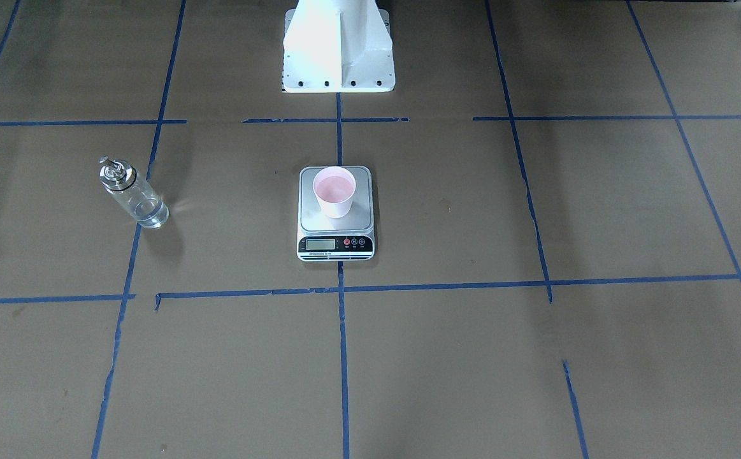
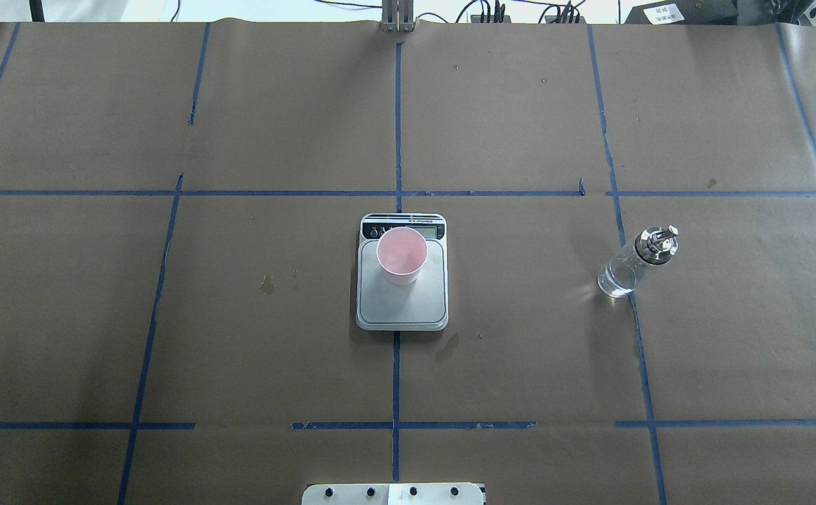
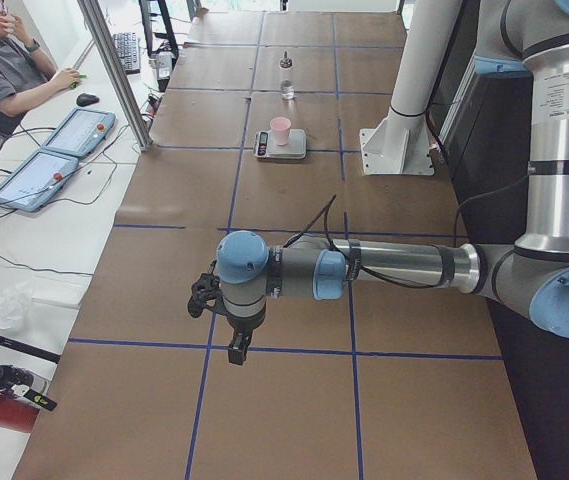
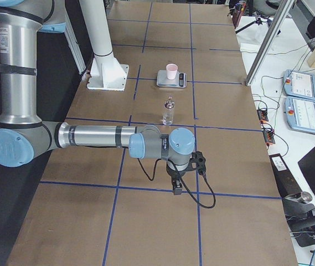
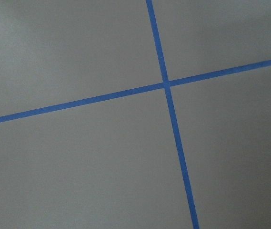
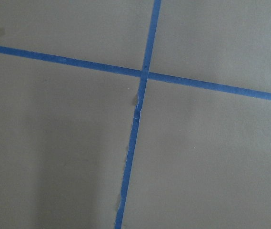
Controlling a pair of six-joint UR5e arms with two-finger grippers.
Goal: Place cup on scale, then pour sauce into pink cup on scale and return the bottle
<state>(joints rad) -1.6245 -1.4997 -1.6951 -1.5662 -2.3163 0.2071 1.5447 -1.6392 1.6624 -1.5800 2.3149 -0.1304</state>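
The pink cup point(image 1: 334, 191) stands upright on the steel platform of the white scale point(image 1: 360, 218), toward its display end; both also show in the overhead view, the cup point(image 2: 401, 254) and the scale point(image 2: 402, 308). The clear glass bottle point(image 2: 636, 263) with its silver cap stands upright on the table on my right side, apart from the scale, with clear sauce in its lower part point(image 1: 151, 213). My left gripper point(image 3: 236, 350) and right gripper point(image 4: 176, 188) hang over bare paper far from these, at opposite table ends. I cannot tell whether either is open or shut.
The table is brown paper with blue tape lines point(image 5: 165, 85). The white robot pedestal point(image 1: 338, 51) stands behind the scale. An operator point(image 3: 9, 70) sits at a side desk with teach pendants point(image 3: 59, 150). An aluminium post point(image 3: 114, 70) stands at the table's far edge.
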